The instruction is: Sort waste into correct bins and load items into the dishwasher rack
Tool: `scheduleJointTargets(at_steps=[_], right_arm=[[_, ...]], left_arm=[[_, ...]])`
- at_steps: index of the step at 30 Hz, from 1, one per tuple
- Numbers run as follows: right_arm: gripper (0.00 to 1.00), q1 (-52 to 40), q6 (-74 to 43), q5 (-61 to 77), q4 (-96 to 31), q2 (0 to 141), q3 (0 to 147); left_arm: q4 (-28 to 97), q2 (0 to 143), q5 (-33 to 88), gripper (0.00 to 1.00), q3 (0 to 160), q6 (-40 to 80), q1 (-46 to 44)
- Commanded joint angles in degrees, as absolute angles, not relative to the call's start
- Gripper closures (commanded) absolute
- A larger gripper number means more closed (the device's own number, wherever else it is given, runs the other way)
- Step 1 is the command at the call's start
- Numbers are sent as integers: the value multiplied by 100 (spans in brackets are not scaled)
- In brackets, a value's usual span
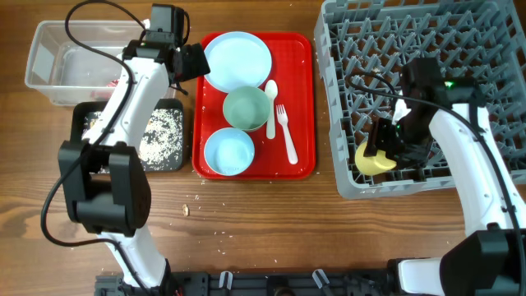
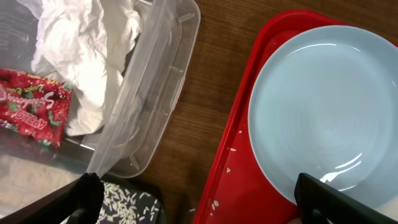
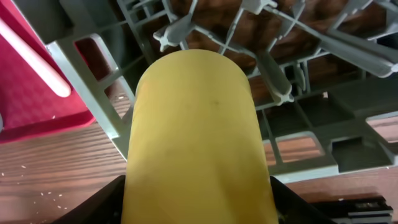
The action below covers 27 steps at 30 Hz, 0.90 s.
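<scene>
Red wrapper (image 2: 31, 106): white script print, upside-down, too blurry to read.

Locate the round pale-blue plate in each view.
Overhead: plate at the top of the red tray.
Left wrist: fills the right side, on the tray.
Right wrist: not in view.
Shared landmark: the red tray, at right wrist's left edge.

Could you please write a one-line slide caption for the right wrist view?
Right gripper holding the small yellow cup, with the large grey plastic grid rack close behind.
</scene>
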State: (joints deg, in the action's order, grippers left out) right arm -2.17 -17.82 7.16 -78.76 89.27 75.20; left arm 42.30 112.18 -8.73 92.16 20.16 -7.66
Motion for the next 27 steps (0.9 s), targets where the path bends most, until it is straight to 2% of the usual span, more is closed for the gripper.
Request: scheduleJointTargets(at_steps=[1, 4, 10, 13, 20, 27], right_arm=[[24, -235, -1793, 578, -7865, 9094, 7627], [18, -239, -1800, 580, -7854, 9109, 7627], [18, -246, -1791, 705, -7752, 9037, 7898], [18, -375, -1544, 1238, -7540, 8976, 8374], [13, -1684, -1723, 1363, -6169, 9076, 8860], [14, -2947, -2298, 1505, -5052, 10324, 8860]], left_arm=[[4324, 10497, -878, 0, 9271, 1942, -845], [4392, 10103, -644, 0, 9271, 1804, -840], [4357, 9555, -733, 0, 9271, 1645, -760], [4353, 9544, -819, 0, 9271, 1649, -604], [4657, 8818, -58, 0, 9271, 1649, 32], [4917, 8407, -47, 0, 9271, 1673, 517]])
